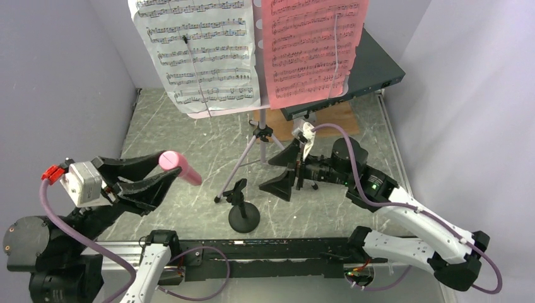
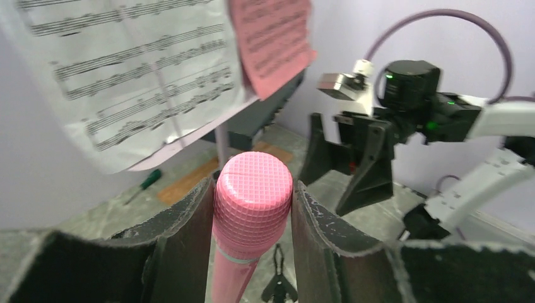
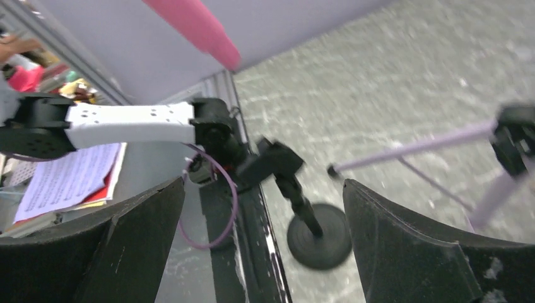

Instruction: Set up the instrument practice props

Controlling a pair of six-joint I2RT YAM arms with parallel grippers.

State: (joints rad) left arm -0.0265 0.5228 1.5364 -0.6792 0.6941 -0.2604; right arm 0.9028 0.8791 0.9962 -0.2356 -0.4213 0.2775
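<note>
While the left claw [image 1: 165,169] is clamped on the head of the pink grid-textured microphone [image 1: 179,167], holding it above the grey marbled surface [image 1: 176,126] to the left of the small black round-based mic stand [image 1: 243,215], the right claw [image 1: 284,170] hangs wide open and empty just right of that stand. Behind the stand rises the silver folding tripod [image 1: 247,158], carrying the pale lavender perforated music-stand desk [image 1: 235,110] with a white music sheet [image 1: 195,50] and a pink music sheet [image 1: 312,44] propped on it. The mic stand itself stands upright on the surface.
</note>
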